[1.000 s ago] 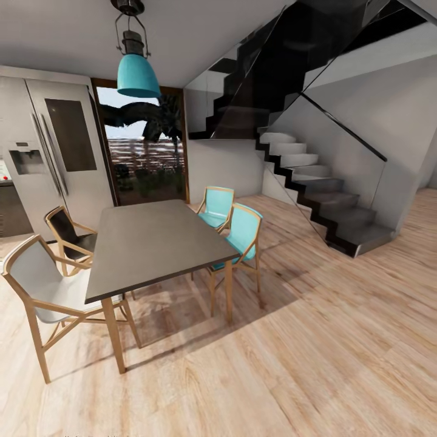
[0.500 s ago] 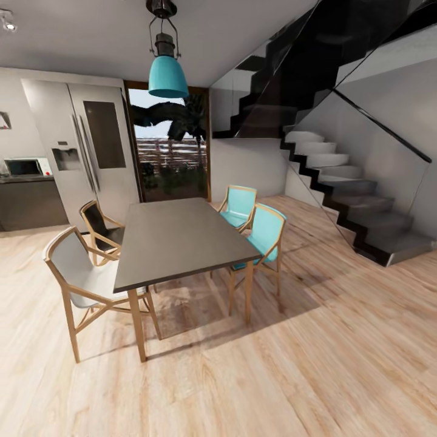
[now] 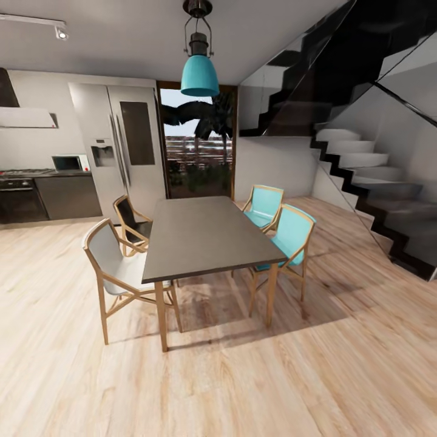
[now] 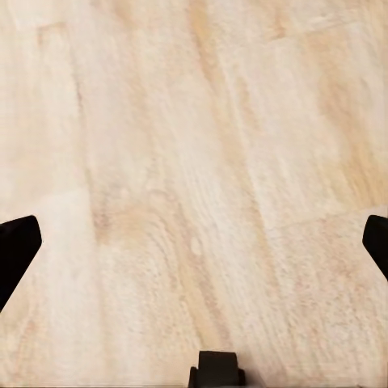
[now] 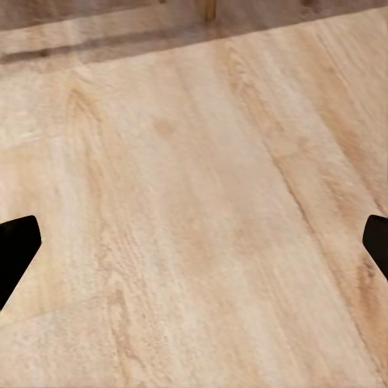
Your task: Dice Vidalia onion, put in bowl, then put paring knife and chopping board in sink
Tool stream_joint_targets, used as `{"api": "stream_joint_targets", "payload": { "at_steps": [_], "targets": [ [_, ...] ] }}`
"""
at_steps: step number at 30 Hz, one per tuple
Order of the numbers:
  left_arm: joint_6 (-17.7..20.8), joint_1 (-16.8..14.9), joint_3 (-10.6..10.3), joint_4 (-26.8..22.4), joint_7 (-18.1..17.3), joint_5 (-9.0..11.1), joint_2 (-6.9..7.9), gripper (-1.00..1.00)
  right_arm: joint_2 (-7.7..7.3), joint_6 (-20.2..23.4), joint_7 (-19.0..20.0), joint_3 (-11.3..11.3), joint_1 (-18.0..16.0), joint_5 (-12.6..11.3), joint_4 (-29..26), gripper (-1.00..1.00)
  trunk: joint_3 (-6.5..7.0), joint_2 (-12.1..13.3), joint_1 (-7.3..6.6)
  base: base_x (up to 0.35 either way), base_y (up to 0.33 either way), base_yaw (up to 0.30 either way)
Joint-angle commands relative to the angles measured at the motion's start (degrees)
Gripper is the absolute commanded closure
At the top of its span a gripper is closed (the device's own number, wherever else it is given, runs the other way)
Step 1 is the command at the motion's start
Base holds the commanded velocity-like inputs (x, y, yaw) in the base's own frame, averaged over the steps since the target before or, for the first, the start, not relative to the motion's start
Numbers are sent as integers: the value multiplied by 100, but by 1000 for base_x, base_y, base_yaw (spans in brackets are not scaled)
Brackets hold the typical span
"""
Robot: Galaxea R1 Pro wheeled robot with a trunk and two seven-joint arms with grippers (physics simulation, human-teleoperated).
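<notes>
Transit is what I am seeing, so I am judging the task as barely begun: no onion, knife, chopping board, bowl or sink is showing to me, and every step from fetching to dicing to tidying is left. I am looking from the head camera across a dining table (image 3: 206,237) with pale and turquoise chairs (image 3: 291,237), under a teal pendant lamp (image 3: 199,76). Far ahead and off to the left of both arms, the kitchen bench (image 3: 67,194) with a microwave (image 3: 68,162) is sitting beside the tall fridge (image 3: 124,145); I am guessing the sink lies that way. Below the left gripper (image 4: 194,242) and the right gripper (image 5: 194,242) I am seeing only wooden floor (image 3: 340,364); both are holding their fingers spread wide, gripping nothing.
</notes>
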Motion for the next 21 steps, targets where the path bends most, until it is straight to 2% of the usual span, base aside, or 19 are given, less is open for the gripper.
{"api": "stream_joint_targets", "payload": {
  "at_steps": [1,21],
  "targets": [
    [-7,2,5,0,2,6,-1,-100,2,-15,-17,1,-5,1,7,-100,-8,-3,0,0,0,275],
    [-7,2,5,18,2,6,-10,-100,2,-14,-17,1,-6,5,10,-100,-67,-3,0,0,0,274]
  ]
}}
